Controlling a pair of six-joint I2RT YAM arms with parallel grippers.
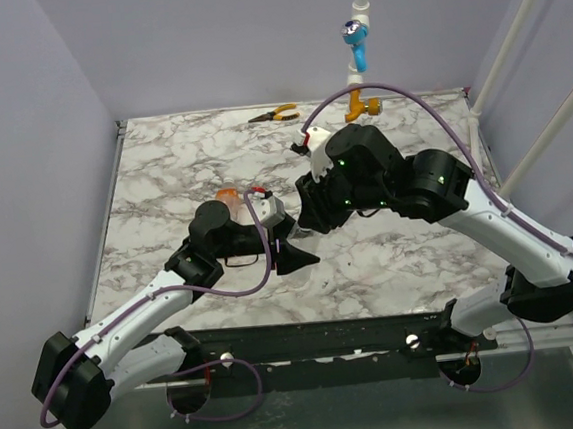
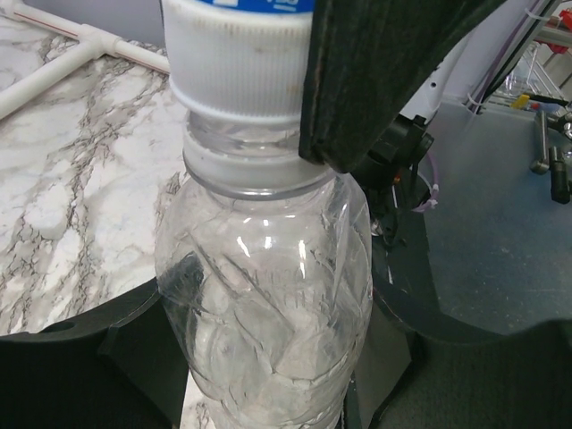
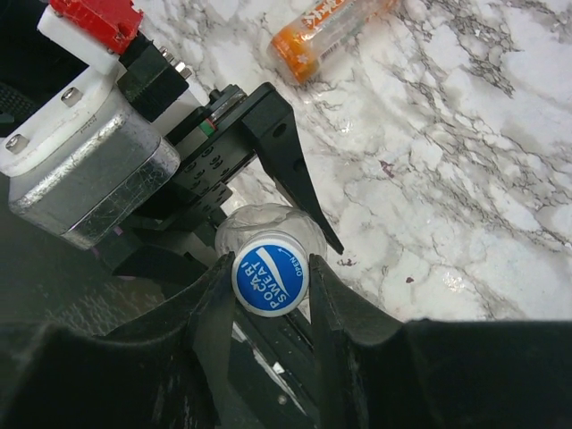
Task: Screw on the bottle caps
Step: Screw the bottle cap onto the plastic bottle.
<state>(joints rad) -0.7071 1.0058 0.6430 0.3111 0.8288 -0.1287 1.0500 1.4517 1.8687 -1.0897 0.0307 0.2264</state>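
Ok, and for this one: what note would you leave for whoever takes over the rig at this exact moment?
Left gripper: shut on the body of the clear bottle.
Right gripper: shut on the blue-topped white cap, one finger on each side.
Orange bottle: lying on its side on the marble table, beyond both grippers, touched by neither.
Done: the cap sits on the clear bottle's neck.
Left: whether it is tight cannot be told, so probably finish turning it, then release. Whether the orange bottle has a cap cannot be told either; check it next.
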